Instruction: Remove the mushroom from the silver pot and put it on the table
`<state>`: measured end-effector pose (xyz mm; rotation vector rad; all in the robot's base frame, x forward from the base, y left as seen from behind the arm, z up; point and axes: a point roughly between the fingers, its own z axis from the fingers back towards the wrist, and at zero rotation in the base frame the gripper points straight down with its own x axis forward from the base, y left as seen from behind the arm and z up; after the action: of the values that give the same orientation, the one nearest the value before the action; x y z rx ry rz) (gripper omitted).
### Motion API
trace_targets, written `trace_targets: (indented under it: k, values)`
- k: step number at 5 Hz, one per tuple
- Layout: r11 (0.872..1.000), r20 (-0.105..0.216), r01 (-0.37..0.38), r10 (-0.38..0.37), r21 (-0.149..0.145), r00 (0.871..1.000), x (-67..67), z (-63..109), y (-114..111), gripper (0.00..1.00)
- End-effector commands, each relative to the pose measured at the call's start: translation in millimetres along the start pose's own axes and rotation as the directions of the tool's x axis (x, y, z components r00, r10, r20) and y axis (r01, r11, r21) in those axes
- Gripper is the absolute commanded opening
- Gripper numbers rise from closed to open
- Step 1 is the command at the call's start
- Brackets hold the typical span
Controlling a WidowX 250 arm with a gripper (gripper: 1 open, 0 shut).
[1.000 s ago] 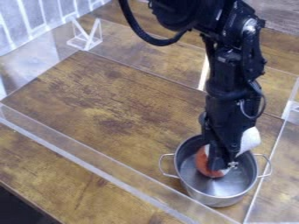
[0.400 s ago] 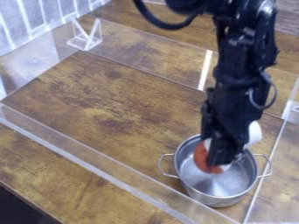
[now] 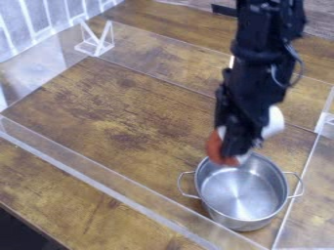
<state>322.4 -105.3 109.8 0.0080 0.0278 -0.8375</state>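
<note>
Item one — the gripper, black, at the end of a dark jointed arm that descends from the top right of the frame; it points downward and its jaws are clamped on the mushroom, seen as a reddish-brown cap at the gripper's left side with a white part, apparently the stem, toward the right near the fingers; the picture is blurred here and the exact contact of each finger cannot be made out. The mushroom hangs in the air above the upper left rim of the silver pot, clear of its inside. Item two — the silver pot, round and shiny, in the lower right of the frame, standing upright on the table; a thin loop handle shows at its left side and another at its right; its bright inner bottom is visible. Item three: the table, brown wood planks with dark grain, filling most of the frame. Item four: clear acrylic walls, one running diagonally across the lower left just in front of the pot, others along the upper left and the right edge. Item five: a small clear bracket-like stand in the upper left, behind the far wall.
</note>
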Motion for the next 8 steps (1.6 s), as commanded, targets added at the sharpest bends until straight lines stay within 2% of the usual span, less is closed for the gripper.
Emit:
trace_targets:
  k: [1,2,3,4,5,7,8]
  values:
    - [0.99,0.087,-0.11,0.102,0.086,0.991,-23.2,53.9,28,0.0]
    - [0.971,0.102,-0.224,0.215,0.087,0.971,-54.8,53.5,53,0.0]
    - [0.952,0.126,-0.301,0.291,0.064,0.948,-74.6,40.6,51,0.0]
    - [0.916,0.138,-0.397,0.387,0.058,0.912,-76.9,34.0,41,0.0]
    - [0.898,0.142,-0.437,0.426,0.053,0.893,-73.6,23.0,36,0.0]
    - [0.842,0.136,-0.538,0.528,0.041,0.838,-73.3,24.8,40,0.0]
    - [0.829,0.131,-0.558,0.549,0.038,0.825,-72.1,18.6,39,0.0]
